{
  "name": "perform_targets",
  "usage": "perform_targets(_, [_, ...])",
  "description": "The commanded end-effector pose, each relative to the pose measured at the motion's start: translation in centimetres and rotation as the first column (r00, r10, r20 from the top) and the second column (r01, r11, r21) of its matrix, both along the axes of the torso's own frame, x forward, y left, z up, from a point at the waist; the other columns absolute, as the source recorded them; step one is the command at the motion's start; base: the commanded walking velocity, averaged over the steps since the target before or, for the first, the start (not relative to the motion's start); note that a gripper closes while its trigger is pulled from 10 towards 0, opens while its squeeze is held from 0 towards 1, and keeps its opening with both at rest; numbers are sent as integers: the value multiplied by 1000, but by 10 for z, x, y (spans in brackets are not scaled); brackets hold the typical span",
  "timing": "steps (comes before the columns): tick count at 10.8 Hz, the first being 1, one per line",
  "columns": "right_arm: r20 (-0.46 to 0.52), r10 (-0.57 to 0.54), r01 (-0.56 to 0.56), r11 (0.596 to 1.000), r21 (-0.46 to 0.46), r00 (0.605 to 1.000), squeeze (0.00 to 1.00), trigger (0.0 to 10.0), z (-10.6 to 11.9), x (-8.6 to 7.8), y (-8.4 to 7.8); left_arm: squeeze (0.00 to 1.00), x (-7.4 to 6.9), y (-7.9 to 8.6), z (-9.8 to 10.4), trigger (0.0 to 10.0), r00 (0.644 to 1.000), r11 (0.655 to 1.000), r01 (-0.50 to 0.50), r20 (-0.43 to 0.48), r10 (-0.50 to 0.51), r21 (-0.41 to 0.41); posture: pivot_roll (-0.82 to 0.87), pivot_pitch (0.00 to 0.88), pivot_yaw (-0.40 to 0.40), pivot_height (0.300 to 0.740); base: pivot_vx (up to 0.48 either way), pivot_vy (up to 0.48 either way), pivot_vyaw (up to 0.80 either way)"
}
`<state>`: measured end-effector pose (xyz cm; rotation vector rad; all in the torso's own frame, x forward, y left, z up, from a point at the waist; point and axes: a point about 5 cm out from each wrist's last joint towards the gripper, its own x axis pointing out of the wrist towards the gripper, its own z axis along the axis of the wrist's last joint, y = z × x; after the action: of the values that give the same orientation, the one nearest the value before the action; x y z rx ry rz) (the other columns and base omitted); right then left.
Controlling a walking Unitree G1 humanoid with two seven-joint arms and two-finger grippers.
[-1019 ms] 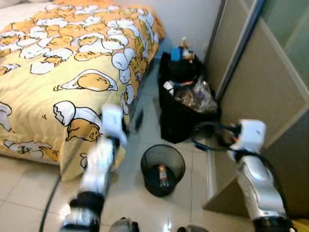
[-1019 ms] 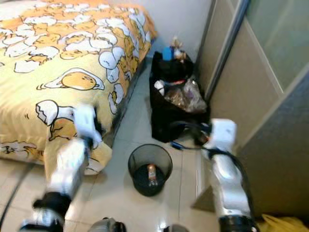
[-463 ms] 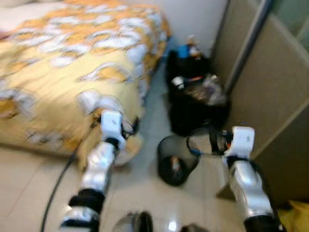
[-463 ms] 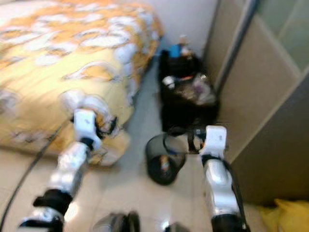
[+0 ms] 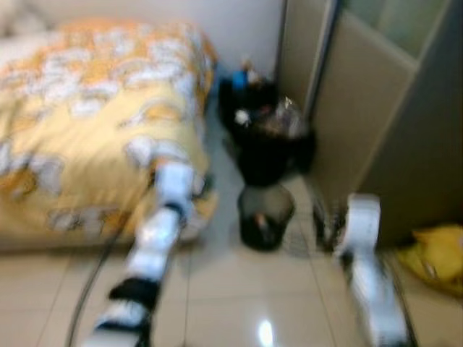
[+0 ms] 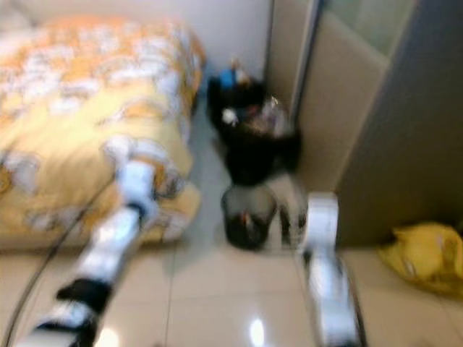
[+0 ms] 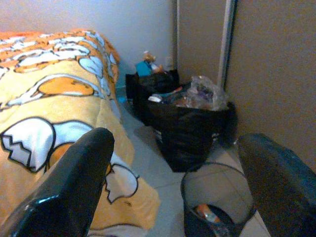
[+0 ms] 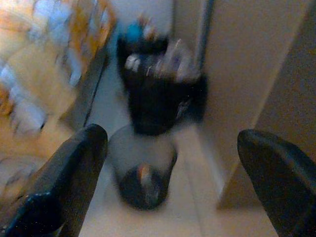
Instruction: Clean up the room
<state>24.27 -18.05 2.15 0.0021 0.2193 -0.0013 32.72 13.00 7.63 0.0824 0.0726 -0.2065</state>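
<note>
One mesh bin with one bottle inside, two black bags behind; left pincer and right pincer both spread apart, empty

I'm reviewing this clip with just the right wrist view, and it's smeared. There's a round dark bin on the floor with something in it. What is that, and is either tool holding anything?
Observer: The left wrist view is sharper. The mesh wastebasket holds a small orange and white item, too small to identify.
Operator: And the tools?
Observer: The left tool is open with nothing between its fingers, aimed toward the wastebasket and the bed. The right tool is open and empty too.
Operator: What's the dark mass behind the bin?
Observer: A black bag stuffed with crumpled plastic, standing beside the wardrobe panel.
Operator: Anything else on the floor?
Observer: The head views show a yellow bag on the floor to the robot's right.
</note>
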Motion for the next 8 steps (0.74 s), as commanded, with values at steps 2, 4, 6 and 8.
perform_targets(2, [34,19,-19,1000,-2,999,0,10000,6,-4,3,0,2,-4,1,10000,1000,1000,1,-3,-1,10,-64,0,47,736,0,0,0])
perform_targets(4, [32,-47,45,998,47,998,0,10000,7,-4,-4,0,-2,-8,4,10000,1000,997,-3,29,6,-79,-79,0,50,736,182,0,0])
perform_targets(6, [75,-40,35,997,62,996,0,10000,18,1,-6,0,-11,1,-4,10000,997,991,-78,-9,77,-109,-65,0,35,736,461,0,0])
perform_targets(8, [69,-11,8,999,51,998,0,10000,18,-3,-7,0,-27,7,-14,10000,998,993,-61,-28,58,-97,-44,0,19,736,442,0,0])
